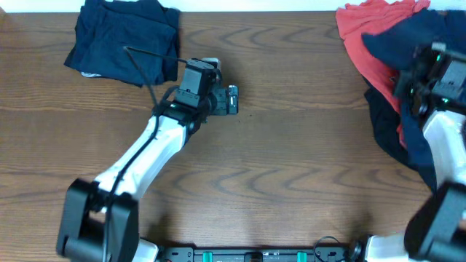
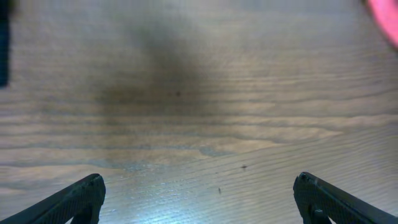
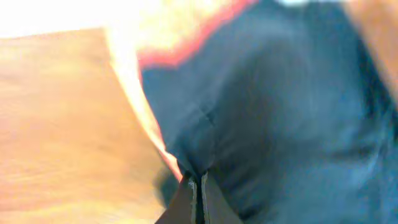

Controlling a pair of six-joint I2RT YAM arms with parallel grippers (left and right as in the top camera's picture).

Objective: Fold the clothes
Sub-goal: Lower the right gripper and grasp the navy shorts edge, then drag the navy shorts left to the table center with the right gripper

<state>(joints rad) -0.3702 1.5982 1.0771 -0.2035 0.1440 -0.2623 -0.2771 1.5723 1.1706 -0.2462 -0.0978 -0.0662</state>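
Note:
A folded dark navy garment (image 1: 124, 40) lies at the table's far left. A heap of clothes sits at the far right: a red garment (image 1: 368, 36) with a dark navy garment (image 1: 397, 44) over it. My right gripper (image 1: 408, 80) is shut on a fold of the navy garment (image 3: 261, 106), with the red edge (image 3: 186, 53) beside it in the right wrist view. My left gripper (image 1: 231, 100) is open and empty above the bare wooden table (image 2: 199, 112), its fingers (image 2: 199, 199) wide apart.
The wooden table (image 1: 291, 167) stretches between the two piles. A black cable (image 1: 145, 69) runs from the left arm across the folded navy garment. A blurred pink-red patch (image 2: 385, 18) shows at the left wrist view's top right corner.

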